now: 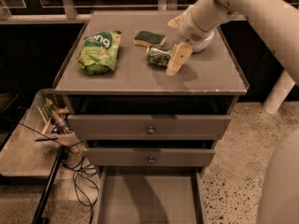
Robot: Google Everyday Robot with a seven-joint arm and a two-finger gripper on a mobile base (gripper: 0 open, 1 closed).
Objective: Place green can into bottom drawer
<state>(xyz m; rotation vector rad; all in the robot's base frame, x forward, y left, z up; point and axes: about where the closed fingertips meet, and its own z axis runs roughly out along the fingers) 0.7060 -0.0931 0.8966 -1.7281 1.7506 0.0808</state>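
The green can [159,56] lies on its side on the grey cabinet top [205,76], right of centre. My gripper [174,63] comes down from the white arm at the upper right and sits close against the can's right end, still a little way above the top. The can still rests on the surface. The bottom drawer [149,199] is pulled out at the foot of the cabinet, and its flat grey floor holds nothing.
A bright-green snack bag [99,50] lies on the left of the top and a green-topped sponge [149,38] just behind the can. Two upper drawers with knobs [150,130] stand slightly open. A low tray of clutter [51,120] and cables [79,171] lie left.
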